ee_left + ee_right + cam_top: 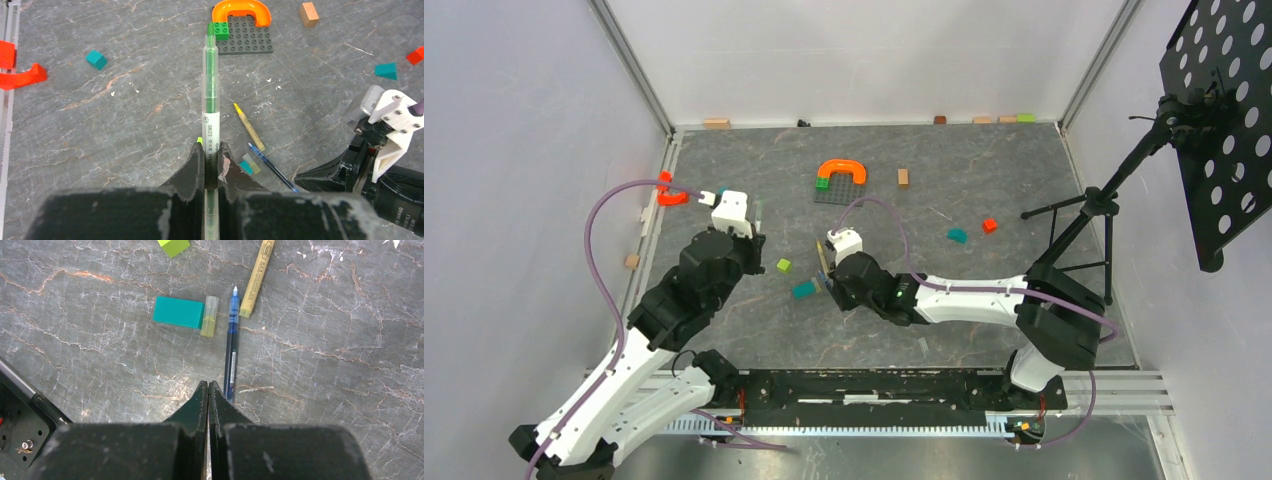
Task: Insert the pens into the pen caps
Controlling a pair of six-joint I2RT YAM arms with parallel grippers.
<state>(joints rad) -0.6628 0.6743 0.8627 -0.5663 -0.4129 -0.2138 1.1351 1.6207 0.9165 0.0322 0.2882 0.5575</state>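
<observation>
Left gripper (pixel 210 150) is clenching the pale green pen (pixel 210 100), which is sticking straight out past its fingertips, left of the teal block (pixel 178 312). Right gripper (pixel 208 385) is pressing its jaws together on nothing, just right of that block. Touching the block's right end, a pale cap (pixel 209 316) is lying flat. Just right of the cap the blue pen (pixel 231 342) is lying, with the tan-yellow pen (pixel 256 280) farther up and right.

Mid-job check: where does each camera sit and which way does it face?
Top external: above and behind the bases, looking down on the table; left arm and right arm show.
Left wrist: looks forward along the left gripper, shut on the green pen.
Right wrist: looks down past the right gripper, shut, empty.
Shared: both wrist views show the blue pen and yellow pen.
</observation>
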